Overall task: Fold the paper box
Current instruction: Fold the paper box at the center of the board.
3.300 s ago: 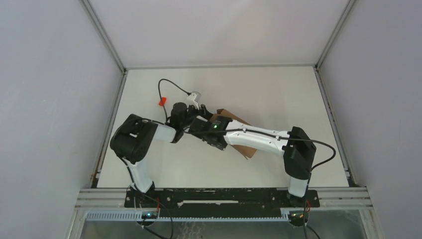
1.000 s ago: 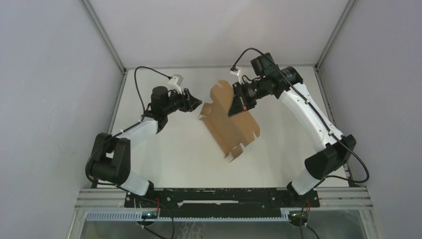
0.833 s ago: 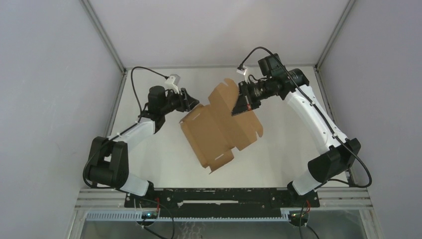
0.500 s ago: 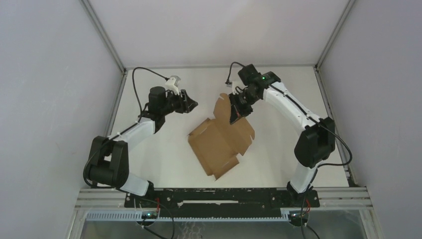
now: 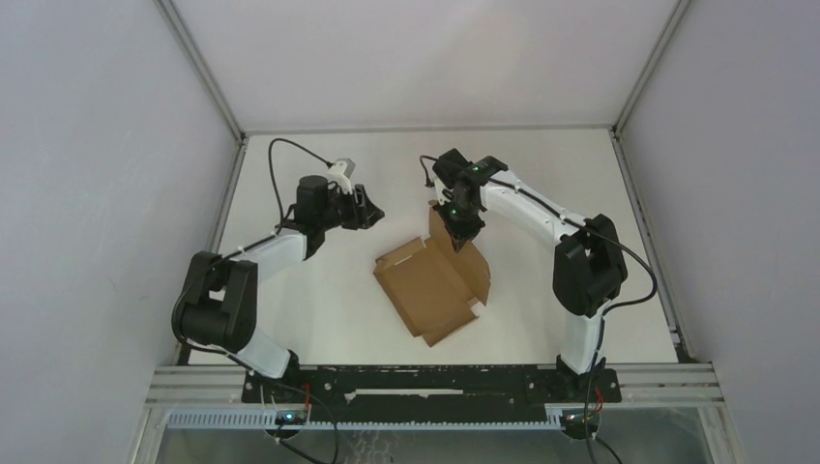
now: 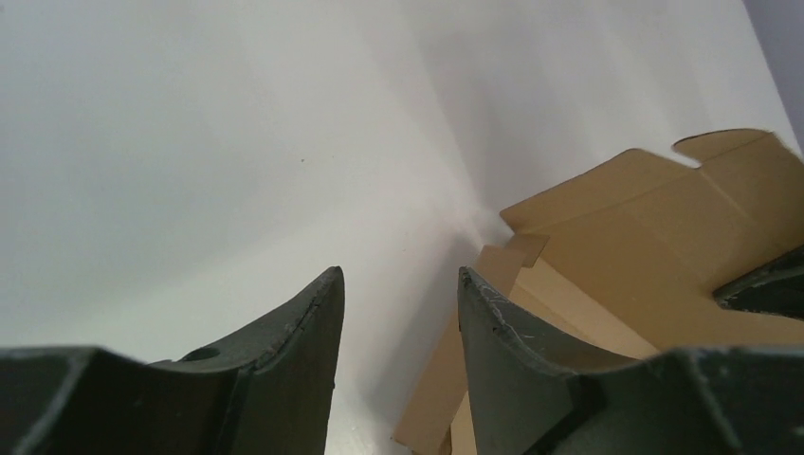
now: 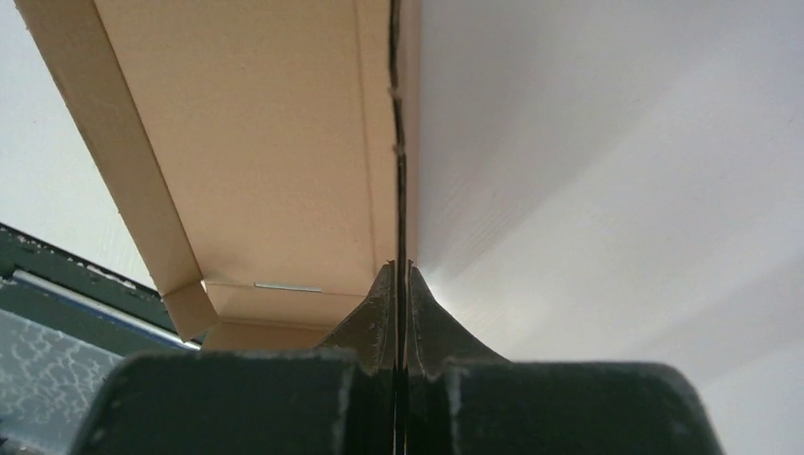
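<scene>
We see the paper box [image 5: 430,285] in plain, unprinted brown, paler tan in the right wrist view. The table [image 5: 319,290] beneath is off-white. The left arm [image 5: 276,249] and right arm [image 5: 527,198] are white with black joints. A green light [image 5: 477,169] glows toward one o'clock from the box. The left gripper [image 6: 398,275] and right gripper [image 7: 399,270] are dark grey-green. The walls [image 5: 97,193] are pale lilac-grey.

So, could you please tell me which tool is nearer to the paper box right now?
The right one. The right tool is clamped on the raised far flap of the paper box; the left tool stands open off its far left side, clear of it.
</scene>
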### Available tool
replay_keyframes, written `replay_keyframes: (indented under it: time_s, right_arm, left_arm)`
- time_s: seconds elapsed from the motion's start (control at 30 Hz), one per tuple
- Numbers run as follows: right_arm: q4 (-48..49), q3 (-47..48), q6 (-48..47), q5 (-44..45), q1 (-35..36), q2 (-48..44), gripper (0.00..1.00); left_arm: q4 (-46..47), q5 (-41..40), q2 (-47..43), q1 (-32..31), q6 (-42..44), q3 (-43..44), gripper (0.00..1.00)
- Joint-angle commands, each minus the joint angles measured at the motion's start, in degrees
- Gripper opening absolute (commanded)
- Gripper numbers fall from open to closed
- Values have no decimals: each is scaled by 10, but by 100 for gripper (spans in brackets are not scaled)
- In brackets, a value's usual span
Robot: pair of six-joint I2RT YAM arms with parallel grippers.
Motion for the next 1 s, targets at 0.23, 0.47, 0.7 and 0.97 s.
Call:
replay_keyframes:
  time_s: [0.23,0.47,0.7,0.97]
  right_arm:
    - [30,2,0,120,18,-43,0]
    - [47,-9,-5,202,35,-68,0]
    - [54,3,-1,243,56,-55,0]
    - [63,16,12,254,69,-34,0]
  left_arm:
    - [-87,-73,18,-35,-31,12,51]
    - [-140,-125,-5,-35,-63,0,50]
    - [-171,-118,16,-37,-89,1,50]
    - [-160,-104,31,-69,-115,2,50]
